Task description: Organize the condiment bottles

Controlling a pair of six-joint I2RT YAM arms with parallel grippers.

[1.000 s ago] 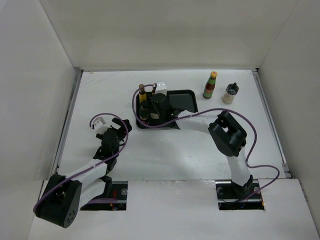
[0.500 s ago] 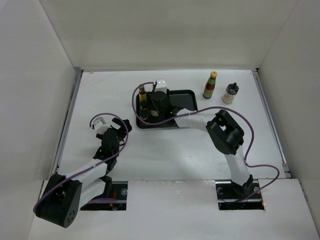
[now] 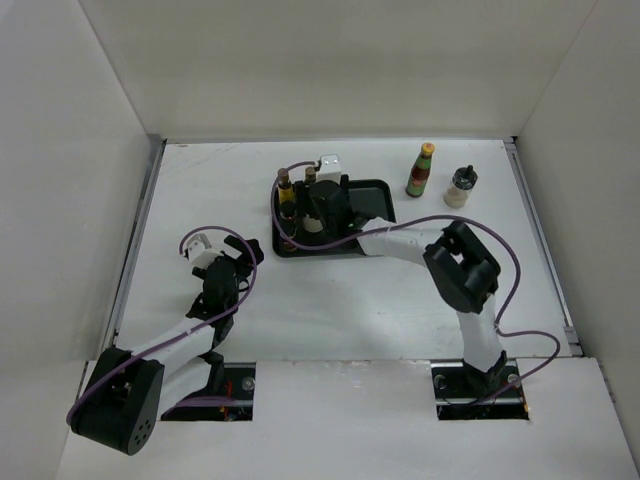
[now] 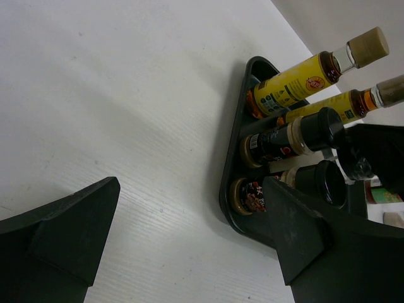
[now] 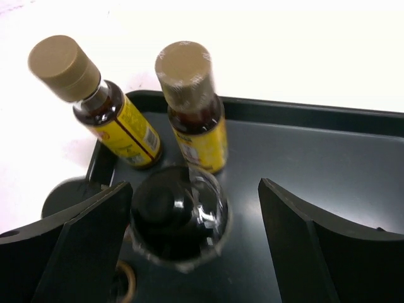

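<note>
A black tray holds two yellow bottles with tan caps at its left end. My right gripper hovers over that end, open. In the right wrist view its jaws stand wide apart around a black-capped bottle that stands upright by the left finger, just in front of the yellow bottles. Two dark jars show in the left wrist view. A red bottle with a green label and a whitish black-capped bottle stand on the table right of the tray. My left gripper is open and empty, left of the tray.
The white table is boxed in by white walls on three sides. The tray's right half is bare. Purple cables loop off both arms over the table.
My right gripper has shifted slightly over the tray's left end and its elbow has swung a little. The left arm has not moved.
</note>
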